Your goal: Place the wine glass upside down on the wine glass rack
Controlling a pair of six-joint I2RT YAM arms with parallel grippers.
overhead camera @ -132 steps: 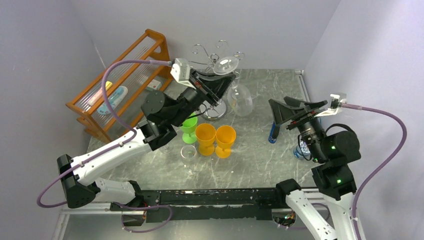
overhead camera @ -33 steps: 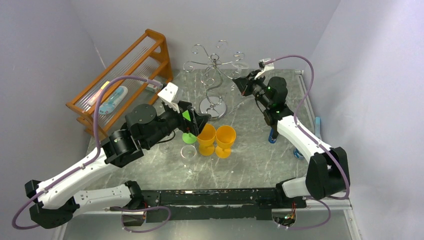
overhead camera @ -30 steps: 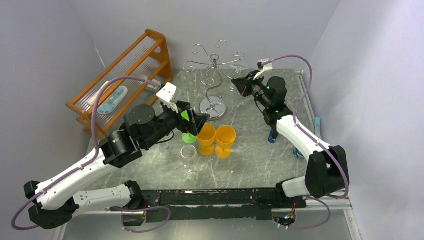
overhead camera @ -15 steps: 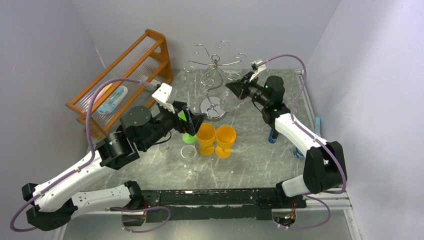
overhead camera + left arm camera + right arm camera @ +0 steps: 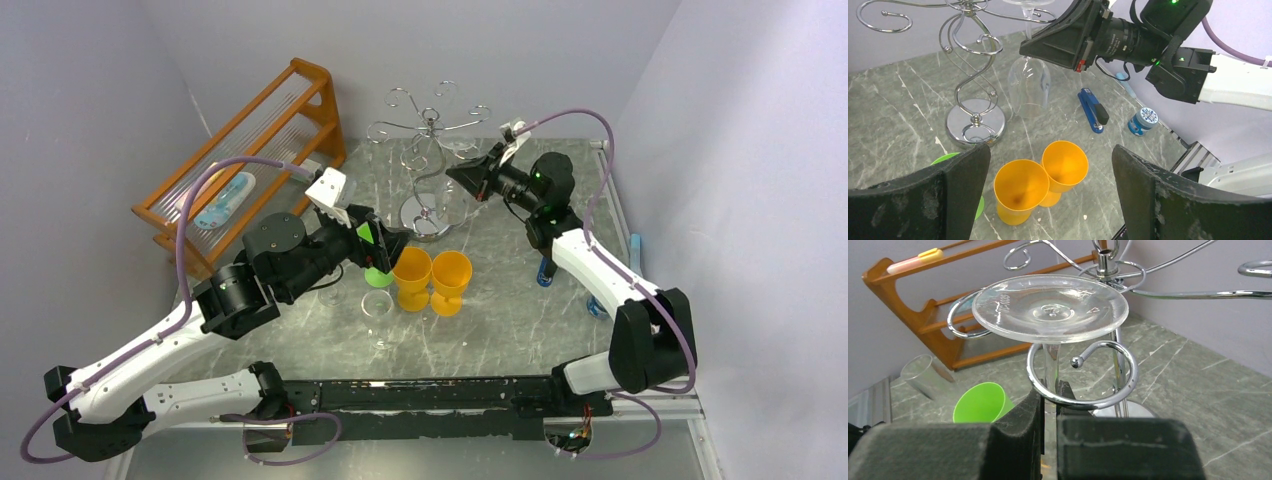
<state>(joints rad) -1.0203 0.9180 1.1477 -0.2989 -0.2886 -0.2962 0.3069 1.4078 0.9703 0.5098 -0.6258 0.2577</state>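
Observation:
The clear wine glass [image 5: 1029,87] hangs upside down, bowl lowest, beside the wine glass rack [image 5: 975,120]. My right gripper [image 5: 1049,400] is shut on its stem [image 5: 1050,365], just under a curled rack arm [image 5: 1083,375]. The stem passes up through that loop, and the round foot [image 5: 1049,307] sits a little above it. In the top view the right gripper [image 5: 462,178] is against the rack [image 5: 428,170] on its right side. My left gripper [image 5: 1048,195] is open and holds nothing, hovering over two orange cups [image 5: 1020,187].
A green cup [image 5: 982,402] and a clear tumbler [image 5: 377,305] stand near the orange cups [image 5: 430,278]. An orange wooden shelf [image 5: 245,150] fills the back left. A blue tool [image 5: 1093,110] and a blue-lidded jar [image 5: 1143,120] lie at the right.
My right gripper has carried the glass leftward, closer in to the rack's arms. The left arm has drawn back slightly, its jaws now open.

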